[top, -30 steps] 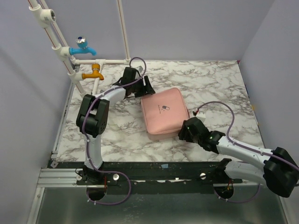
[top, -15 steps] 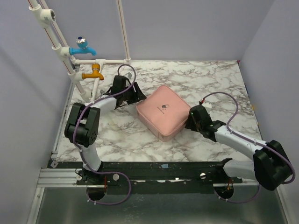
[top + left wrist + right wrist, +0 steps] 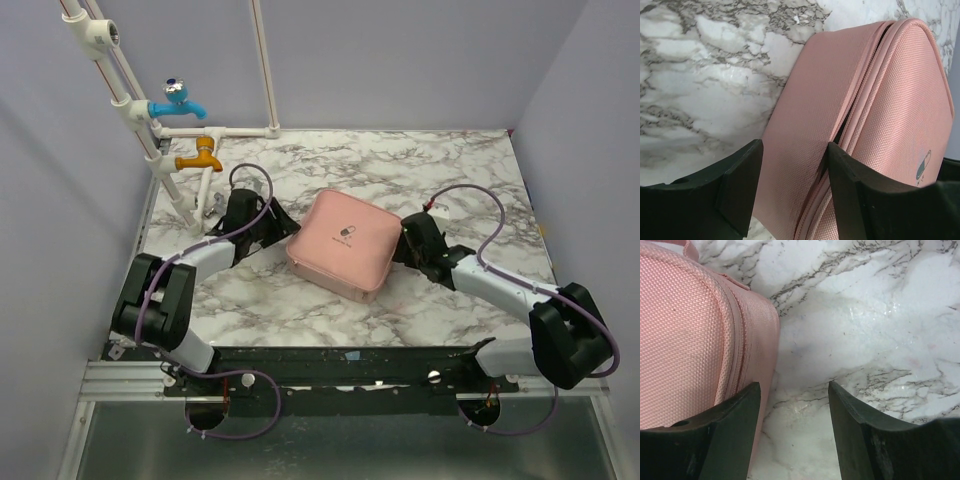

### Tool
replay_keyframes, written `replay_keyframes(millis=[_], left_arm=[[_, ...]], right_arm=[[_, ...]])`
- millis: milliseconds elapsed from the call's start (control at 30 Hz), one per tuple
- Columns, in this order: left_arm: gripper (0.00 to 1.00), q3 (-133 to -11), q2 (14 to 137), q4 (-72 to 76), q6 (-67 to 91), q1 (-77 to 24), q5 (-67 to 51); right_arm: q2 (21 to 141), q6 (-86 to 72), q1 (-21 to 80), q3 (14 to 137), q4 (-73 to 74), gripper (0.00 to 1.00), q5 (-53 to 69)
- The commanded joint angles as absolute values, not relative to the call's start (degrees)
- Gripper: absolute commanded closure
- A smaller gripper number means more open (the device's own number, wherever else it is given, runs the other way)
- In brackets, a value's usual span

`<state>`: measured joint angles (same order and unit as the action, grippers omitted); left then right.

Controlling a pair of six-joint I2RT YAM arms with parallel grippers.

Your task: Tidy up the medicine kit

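Kit position: medicine kit (image 3: 340, 243) lies on the marble table (image 3: 450, 170), mid-table, turned askew, lid up, between the two arms.
Kit state: lid down; zip seam runs closed on the right-hand side. The left wrist view shows a dark slit along the seam. No contents in sight.
Left gripper (image 3: 795, 147): at the kit's left edge, fingers (image 3: 740, 190) part open against the outside of the lower side wall. Reads as a push on the kit.
Right gripper (image 3: 794, 386): low at the kit's right edge, fingers spread, bare marble between them; kit corner just beside its left finger, nothing held.
Step, my reading: steadying and squaring the kit before opening.
Next move: hold the kit down with one arm and find the zip pull with the other. None is visible for certain.
Markings: small pill logo (image 3: 923, 165) on the lid. Print beside it too small to read; no brand legible.
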<state>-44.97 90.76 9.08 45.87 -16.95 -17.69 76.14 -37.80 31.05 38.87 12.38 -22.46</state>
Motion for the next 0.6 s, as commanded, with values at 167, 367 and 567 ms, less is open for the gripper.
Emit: replay_keyframes(millis=[167, 367, 567], left_arm=[[0.45, -35.9, 81.9, -1.8, 48.6, -17.1, -11.3], [0.45, -35.1, 76.5, -5.6, 48.5, -16.9, -5.9], [0.51, -34.7, 71.8, -11.8, 49.5, -16.8, 1.4]], right_arm=[[75.9, -36.2, 32.2, 43.7, 5.1, 0.39, -22.0], [77.0, -34.9, 32.2, 46.1, 7.2, 0.39, -23.5], [76.4, -34.1, 32.3, 47.8, 10.5, 0.39, -26.2]])
